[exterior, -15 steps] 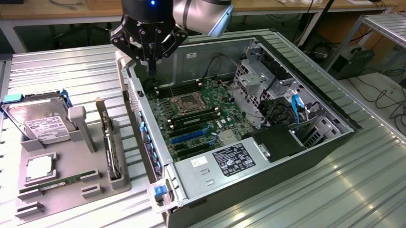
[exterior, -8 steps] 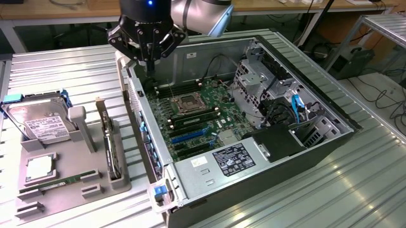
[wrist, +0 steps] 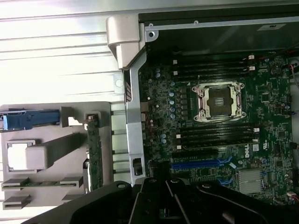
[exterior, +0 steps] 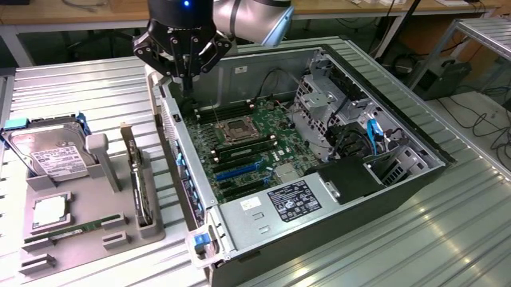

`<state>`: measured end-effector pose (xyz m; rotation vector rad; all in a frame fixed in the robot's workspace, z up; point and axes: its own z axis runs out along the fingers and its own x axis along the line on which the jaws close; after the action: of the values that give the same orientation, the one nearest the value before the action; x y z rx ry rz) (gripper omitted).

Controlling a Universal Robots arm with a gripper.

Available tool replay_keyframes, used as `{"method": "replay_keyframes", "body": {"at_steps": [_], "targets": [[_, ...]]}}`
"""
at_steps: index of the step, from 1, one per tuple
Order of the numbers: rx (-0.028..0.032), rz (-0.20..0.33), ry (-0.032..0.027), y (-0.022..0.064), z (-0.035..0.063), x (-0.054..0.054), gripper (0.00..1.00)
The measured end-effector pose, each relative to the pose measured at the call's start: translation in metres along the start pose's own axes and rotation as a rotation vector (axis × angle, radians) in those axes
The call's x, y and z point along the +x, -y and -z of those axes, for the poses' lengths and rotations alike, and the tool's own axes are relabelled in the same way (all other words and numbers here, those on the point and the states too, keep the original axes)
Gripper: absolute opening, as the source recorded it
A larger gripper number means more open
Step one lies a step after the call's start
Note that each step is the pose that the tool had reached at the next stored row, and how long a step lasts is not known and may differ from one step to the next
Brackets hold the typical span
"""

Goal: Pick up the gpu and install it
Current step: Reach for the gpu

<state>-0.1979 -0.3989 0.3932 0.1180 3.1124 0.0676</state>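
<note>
Nearest us, the gpu stands on edge in the tray's case-side edge, not picked up. The blue slot is empty. Beyond, the gripper hovers over the case's far corner, fingers pinched together, holding nothing.

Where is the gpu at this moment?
The gpu stands on edge in the grey tray at the exterior view's left, between the hard drive and the open computer case.

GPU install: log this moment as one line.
gripper: over computer case, apart from gpu | gpu: upright in tray slot | install: not done
</note>
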Motion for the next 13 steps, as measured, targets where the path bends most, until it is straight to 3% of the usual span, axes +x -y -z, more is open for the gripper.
{"method": "replay_keyframes", "body": {"at_steps": [13], "targets": [[0.0, 0.0, 0.0, 0.0003, 0.0001, 0.0035, 0.11]]}}
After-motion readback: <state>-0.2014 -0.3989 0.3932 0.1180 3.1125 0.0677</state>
